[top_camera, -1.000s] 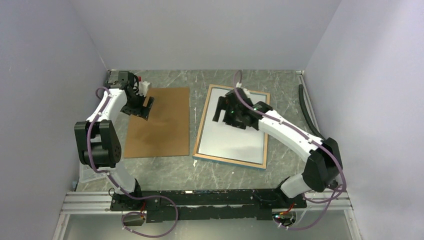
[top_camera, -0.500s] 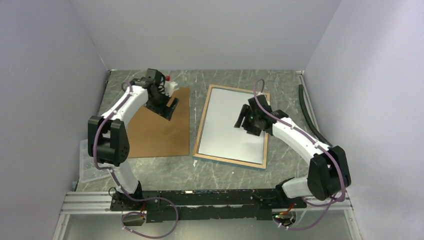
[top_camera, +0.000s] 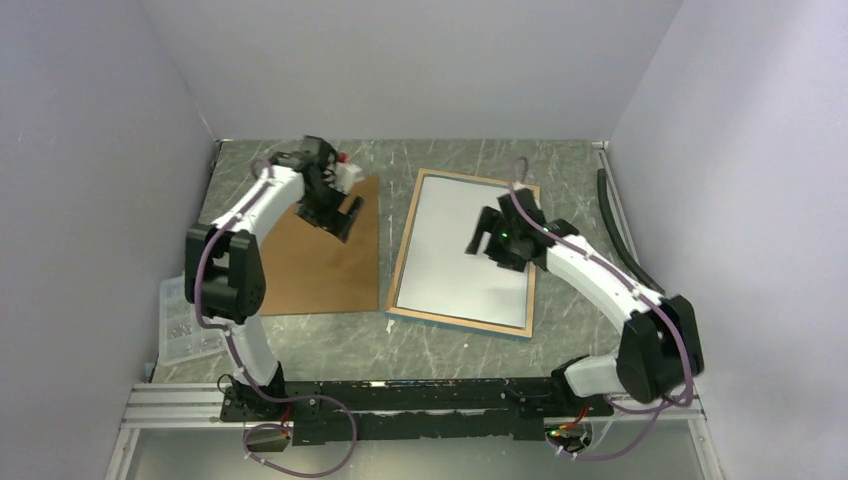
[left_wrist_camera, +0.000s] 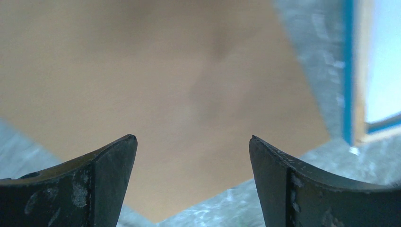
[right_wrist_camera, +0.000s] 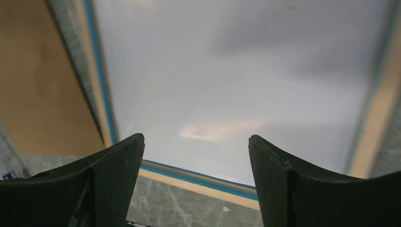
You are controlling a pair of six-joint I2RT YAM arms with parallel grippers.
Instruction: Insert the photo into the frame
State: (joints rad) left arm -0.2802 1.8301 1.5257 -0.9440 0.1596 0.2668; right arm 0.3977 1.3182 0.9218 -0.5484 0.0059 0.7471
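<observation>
Since a second ago my left claw (top_camera: 345,215) has crossed to the brown backing panel's (top_camera: 320,265) far right edge, and my right claw (top_camera: 487,240) has shifted toward the frame's (top_camera: 402,255) right rail. Both claws gape, holding nothing. The photo (top_camera: 450,275) lies white side up inside the frame, with a bare strip of tabletop (top_camera: 393,210) between panel and frame.

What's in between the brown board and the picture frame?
Nothing, just a bare strip of grey table between the brown board and the frame. The top view shows it.

One frame (top_camera: 460,323), one photo (top_camera: 455,250), one brown panel (top_camera: 320,275)
</observation>
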